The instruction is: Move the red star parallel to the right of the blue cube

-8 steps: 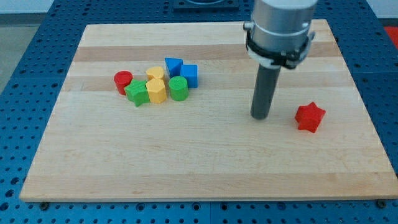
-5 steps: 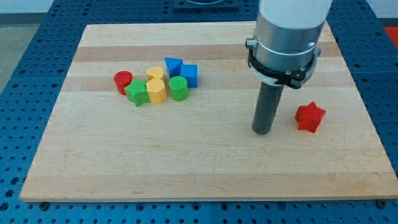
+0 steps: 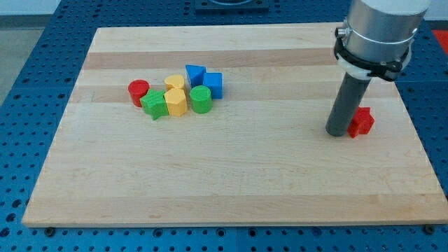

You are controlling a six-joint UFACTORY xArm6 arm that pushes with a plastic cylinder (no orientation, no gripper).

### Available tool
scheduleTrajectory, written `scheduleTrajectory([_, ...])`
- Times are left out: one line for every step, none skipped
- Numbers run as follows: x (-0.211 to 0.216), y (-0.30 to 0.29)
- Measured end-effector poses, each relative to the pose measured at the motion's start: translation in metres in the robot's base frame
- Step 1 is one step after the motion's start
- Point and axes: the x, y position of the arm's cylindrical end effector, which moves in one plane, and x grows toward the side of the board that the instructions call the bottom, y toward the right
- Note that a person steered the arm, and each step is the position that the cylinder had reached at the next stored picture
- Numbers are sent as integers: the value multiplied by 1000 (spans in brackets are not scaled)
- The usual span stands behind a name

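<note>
Your tip (image 3: pixel 338 133) sits against the red star's (image 3: pixel 362 122) left side (star partly hidden by the rod), desk (image 3: pixel 231 182) right. Blue cube (image 3: pixel 213 85) well apart, left. No claw fitted.

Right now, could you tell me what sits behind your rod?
The red star sits behind my tip, toward the view's right. Its left part is covered by the rod; whether they touch is unclear.
</note>
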Motion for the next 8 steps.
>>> scheduleTrajectory([8,21])
scheduleTrajectory([8,45])
scheduleTrajectory([8,47])
scheduleTrajectory([8,58])
scheduleTrajectory([8,73])
scheduleTrajectory([4,76])
scheduleTrajectory([-22,61])
scheduleTrajectory([-86,8])
